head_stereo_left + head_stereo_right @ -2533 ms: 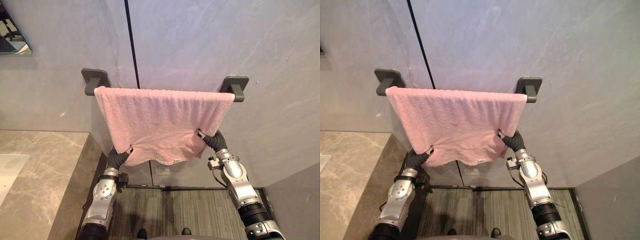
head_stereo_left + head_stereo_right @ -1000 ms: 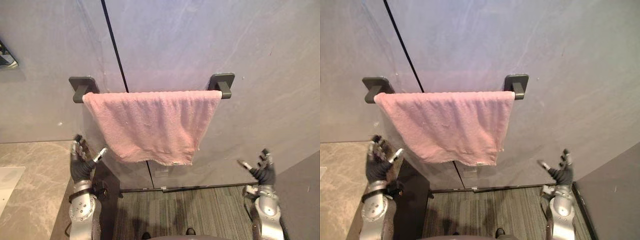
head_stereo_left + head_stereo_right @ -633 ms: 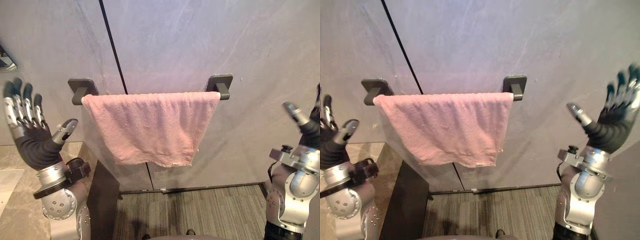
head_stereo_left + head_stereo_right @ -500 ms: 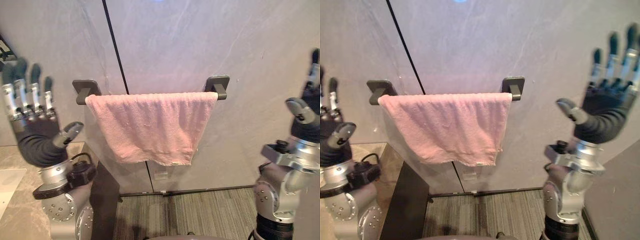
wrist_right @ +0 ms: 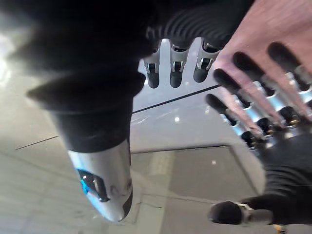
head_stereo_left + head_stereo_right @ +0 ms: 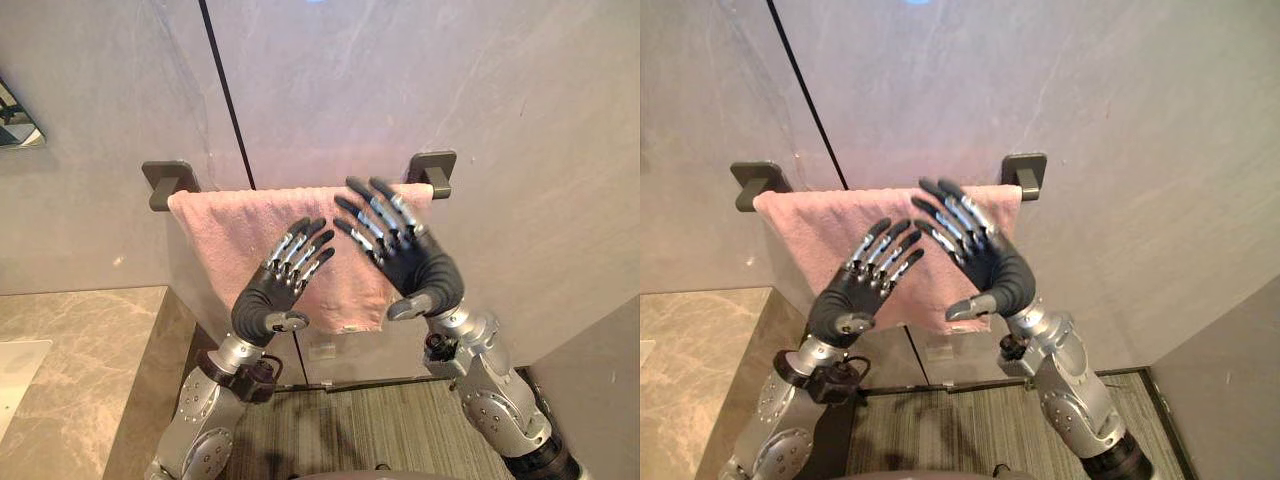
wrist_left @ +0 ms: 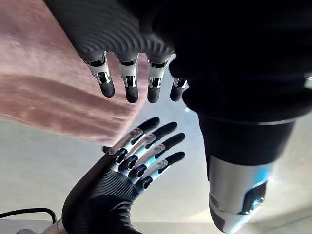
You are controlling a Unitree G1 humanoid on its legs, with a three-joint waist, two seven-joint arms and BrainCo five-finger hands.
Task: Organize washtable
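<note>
A pink towel (image 6: 215,225) hangs over a rail between two dark grey wall brackets (image 6: 165,181) (image 6: 432,171). Both my hands are raised in front of it, close together, with their fingers straight and spread. My left hand (image 6: 272,298) is before the towel's middle. My right hand (image 6: 418,268) stands a little higher, before the towel's right half and lower right corner. Neither hand holds anything. In the left wrist view my left hand's fingers (image 7: 129,84) point past the towel (image 7: 39,87). The right wrist view shows my right hand's fingers (image 5: 174,68) straight.
A marble counter (image 6: 85,335) with a white basin (image 6: 15,362) lies at the lower left. A mirror corner (image 6: 15,115) shows on the wall above it. Grey carpet (image 6: 345,430) covers the floor below the rail, and a grey side wall (image 6: 600,400) rises at the lower right.
Both hands have swung in from far out at the sides and now stand together in front of the towel. The towel hangs as before.
</note>
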